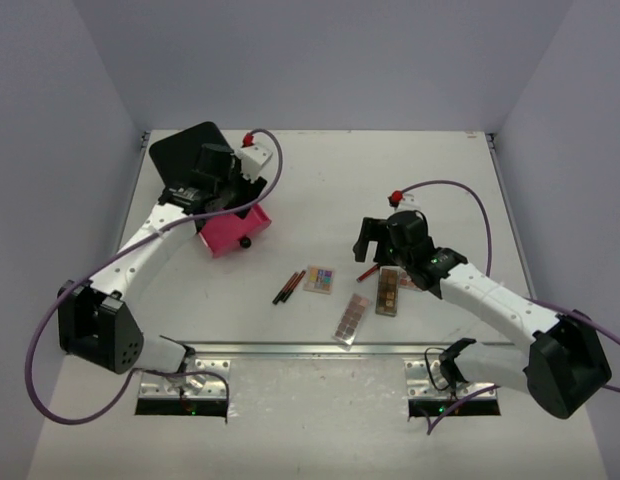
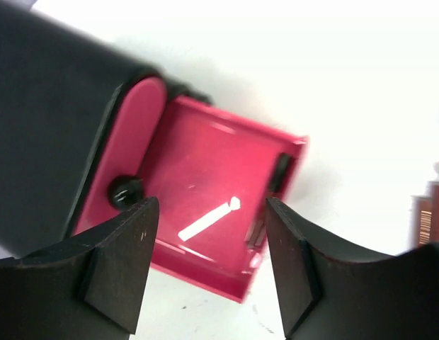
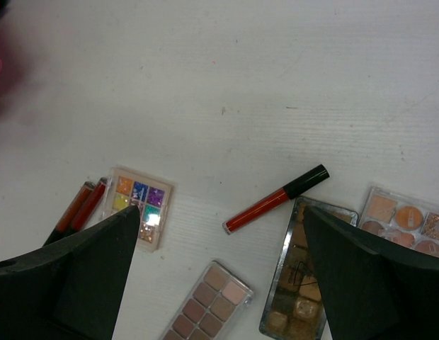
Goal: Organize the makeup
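Starting with the right gripper (image 3: 219,212), the nearer one; its fingers (image 3: 71,283) are spread wide, holding nothing and touching nothing, hanging above the table (image 3: 276,71); closest in, the long brownish palette (image 3: 209,301) lies flat between them, with the darker long palette (image 3: 301,283) just beside it, partly under the finger on the right of the wrist view; a palette with round pans (image 3: 407,223) peeps out past that same finger; a little farther, the red stick (image 3: 276,198) lies slantwise in the gap, black cap toward that finger; the square multicolour palette (image 3: 138,207) sits at the other finger's tip, two slim sticks (image 3: 78,212) just beside it on the outer side. Farther off, the left gripper (image 2: 212,205); fingers (image 2: 120,269) apart here too, empty, hovering over the pink drawer (image 2: 205,163), which stands pulled out of the black box (image 2: 49,127); a slim dark thing (image 2: 280,173) rests against one wall of the drawer; I can't tell what it is.
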